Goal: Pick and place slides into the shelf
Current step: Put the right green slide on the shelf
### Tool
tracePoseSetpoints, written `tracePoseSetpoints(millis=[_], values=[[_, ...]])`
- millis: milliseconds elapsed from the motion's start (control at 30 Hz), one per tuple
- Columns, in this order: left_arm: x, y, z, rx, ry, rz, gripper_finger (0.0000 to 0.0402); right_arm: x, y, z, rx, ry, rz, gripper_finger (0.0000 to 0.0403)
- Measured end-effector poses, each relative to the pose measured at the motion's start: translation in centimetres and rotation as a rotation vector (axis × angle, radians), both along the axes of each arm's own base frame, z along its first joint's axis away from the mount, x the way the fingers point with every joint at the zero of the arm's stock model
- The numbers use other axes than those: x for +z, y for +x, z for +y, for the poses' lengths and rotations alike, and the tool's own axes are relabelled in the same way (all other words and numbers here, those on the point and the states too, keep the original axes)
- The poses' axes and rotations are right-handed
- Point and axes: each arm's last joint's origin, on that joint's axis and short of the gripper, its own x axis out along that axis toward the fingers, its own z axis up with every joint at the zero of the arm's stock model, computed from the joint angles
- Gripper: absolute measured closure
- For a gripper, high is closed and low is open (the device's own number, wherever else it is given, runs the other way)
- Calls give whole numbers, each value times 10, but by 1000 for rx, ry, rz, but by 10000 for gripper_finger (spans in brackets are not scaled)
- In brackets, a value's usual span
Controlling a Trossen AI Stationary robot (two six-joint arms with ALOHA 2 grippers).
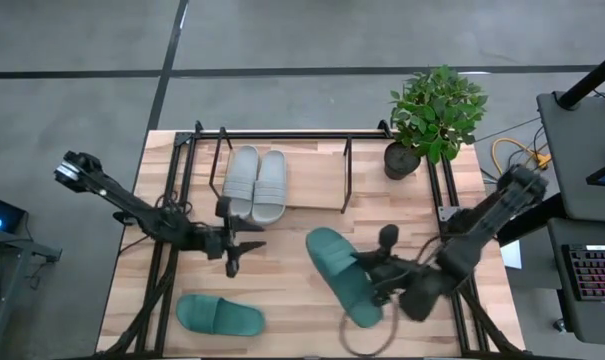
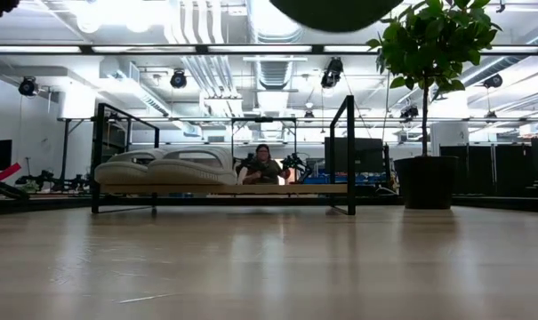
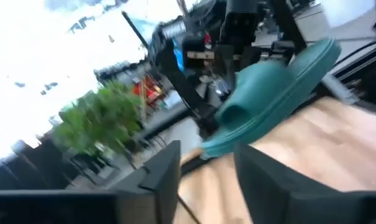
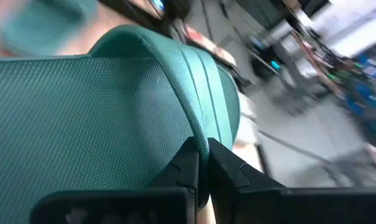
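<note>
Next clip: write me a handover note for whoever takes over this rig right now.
Left gripper: open, empty, over the table's middle in front of the shelf.
Right gripper: shut on a teal slide, held at its strap above the table.
Done: both grey slides sit side by side at the shelf's left end.
Left: shelve the held teal slide, then the second teal slide lying at the table's near-left edge.

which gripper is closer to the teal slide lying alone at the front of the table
Left. The left gripper hangs well above and behind that teal slide, holding nothing. The right gripper is farther off, shut on the other teal slide.
</note>
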Motion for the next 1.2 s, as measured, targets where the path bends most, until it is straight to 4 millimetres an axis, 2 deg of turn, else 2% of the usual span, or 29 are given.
tracePoseSetpoints(millis=[200, 367, 467, 833, 1200], values=[[3, 23, -12, 43, 189, -87, 195, 10, -29, -22, 212, 229, -202, 394], [3, 45, -24, 61, 286, -84, 186, 12, -46, -40, 312, 378, -365, 394], [7, 58, -31, 61, 288, -83, 185, 10, -53, -46, 347, 422, -398, 394], [9, 95, -52, 32, 294, -77, 185, 5, -49, -41, 424, 439, -362, 394], [10, 101, -55, -50, 286, -95, 185, 6, -48, -38, 467, 490, -370, 394]])
